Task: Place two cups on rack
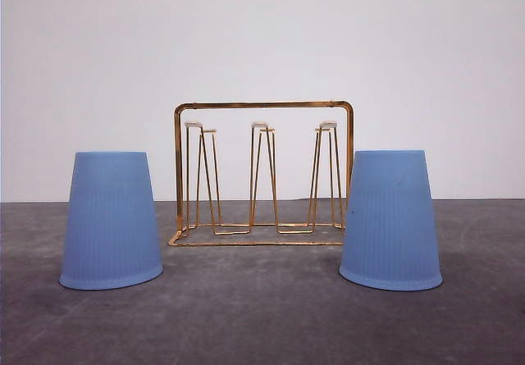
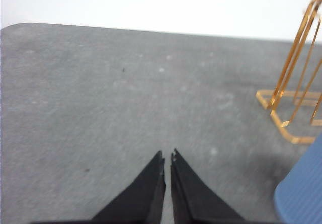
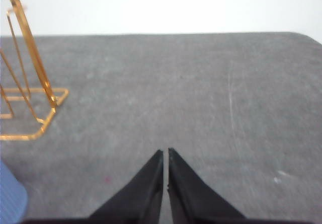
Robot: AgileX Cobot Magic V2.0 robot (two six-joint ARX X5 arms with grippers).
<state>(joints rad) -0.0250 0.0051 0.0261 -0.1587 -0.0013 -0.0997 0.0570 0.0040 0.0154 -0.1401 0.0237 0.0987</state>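
Nothing is picked up yet: both cups (image 1: 111, 221) (image 1: 390, 220) stand upside down on the counter (image 1: 262, 316), flanking the rack (image 1: 262, 176) set back between them, and each gripper (image 2: 167, 157) (image 3: 165, 154), jaws nearly closed and empty, must first open toward its nearer cup.

Matt ribbed plastic cups (image 1: 111, 221), shiny gold wire rack (image 1: 262, 105), rough grey tabletop (image 1: 262, 324)

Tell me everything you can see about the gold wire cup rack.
The gold wire cup rack is thin, shiny copper-gold metal: an arched rectangular frame over a rectangular base, with three pairs of narrow upright prongs tipped white. It stands upright on the grey table, centred and set back between two upside-down light-blue ribbed plastic cups. Every prong is bare; neither cup clearly touches it.
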